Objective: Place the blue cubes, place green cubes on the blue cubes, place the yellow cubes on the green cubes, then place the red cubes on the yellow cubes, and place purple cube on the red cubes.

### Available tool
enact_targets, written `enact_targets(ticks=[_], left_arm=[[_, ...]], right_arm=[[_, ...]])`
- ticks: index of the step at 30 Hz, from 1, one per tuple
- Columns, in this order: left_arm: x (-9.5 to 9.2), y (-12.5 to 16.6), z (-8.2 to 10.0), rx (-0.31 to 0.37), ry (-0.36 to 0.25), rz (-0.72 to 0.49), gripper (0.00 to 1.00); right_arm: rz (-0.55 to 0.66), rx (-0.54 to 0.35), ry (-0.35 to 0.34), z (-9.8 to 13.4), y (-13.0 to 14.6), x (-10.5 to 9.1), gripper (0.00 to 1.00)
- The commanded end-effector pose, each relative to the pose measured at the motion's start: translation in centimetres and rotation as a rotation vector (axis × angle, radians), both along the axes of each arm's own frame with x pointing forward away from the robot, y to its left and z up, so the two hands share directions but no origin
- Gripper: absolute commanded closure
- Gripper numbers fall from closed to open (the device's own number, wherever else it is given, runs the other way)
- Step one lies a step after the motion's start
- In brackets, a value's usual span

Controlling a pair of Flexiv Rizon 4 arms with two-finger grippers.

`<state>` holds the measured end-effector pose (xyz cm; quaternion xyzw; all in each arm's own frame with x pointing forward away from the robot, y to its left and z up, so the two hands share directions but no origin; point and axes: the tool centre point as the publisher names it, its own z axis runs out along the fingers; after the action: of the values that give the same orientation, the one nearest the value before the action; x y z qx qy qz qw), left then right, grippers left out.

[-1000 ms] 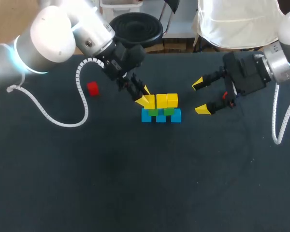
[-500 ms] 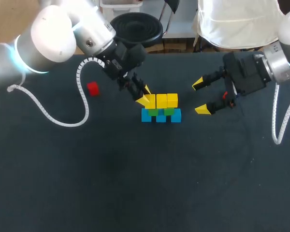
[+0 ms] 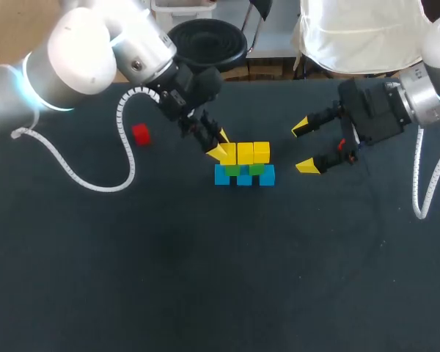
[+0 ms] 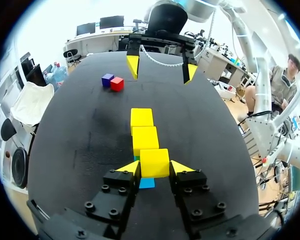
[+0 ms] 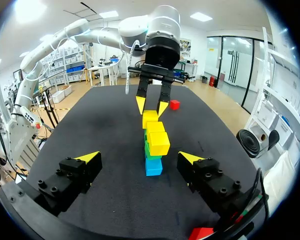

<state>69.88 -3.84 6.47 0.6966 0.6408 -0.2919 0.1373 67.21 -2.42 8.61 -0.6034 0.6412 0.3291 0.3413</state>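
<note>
Between the left gripper's [image 4: 155,168] fingers, a yellow cube [image 4: 154,160] is being squeezed from both sides, sitting on the green cubes [image 3: 235,170], with two more yellow ones just ahead. Far ahead, the right gripper [image 3: 302,148] is hanging wide apart, holding nothing. Near it, a red cube [image 4: 117,83] and the purple cube [image 4: 107,79] are waiting their turn.

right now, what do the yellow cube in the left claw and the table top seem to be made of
Yellow cube: probably hard plastic or painted wood; flat even colour, crisp edges, no grain visible. Table top: looks like dark matte cloth or a felt-like mat; no reflections, faint mottling, but the weave cannot be made out.
</note>
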Motion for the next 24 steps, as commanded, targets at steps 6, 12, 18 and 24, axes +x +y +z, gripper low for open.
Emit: enact_targets(ticks=[6,12,18,24], left_arm=[[-0.14,0.03,-0.11,0.0,-0.002,0.0,1.0],[-0.16,0.05,-0.19,-0.001,-0.001,0.002,1.0],[-0.13,0.06,-0.21,-0.002,-0.001,0.005,1.0],[-0.16,0.04,-0.22,-0.002,-0.001,0.005,1.0]], right_arm=[[0.001,0.002,-0.001,-0.01,-0.05,-0.01,0.0],[0.001,0.002,-0.001,-0.01,-0.05,-0.01,0.0],[0.001,0.002,-0.001,-0.01,-0.05,-0.01,0.0],[0.001,0.002,-0.001,-0.01,-0.05,-0.01,0.0]])
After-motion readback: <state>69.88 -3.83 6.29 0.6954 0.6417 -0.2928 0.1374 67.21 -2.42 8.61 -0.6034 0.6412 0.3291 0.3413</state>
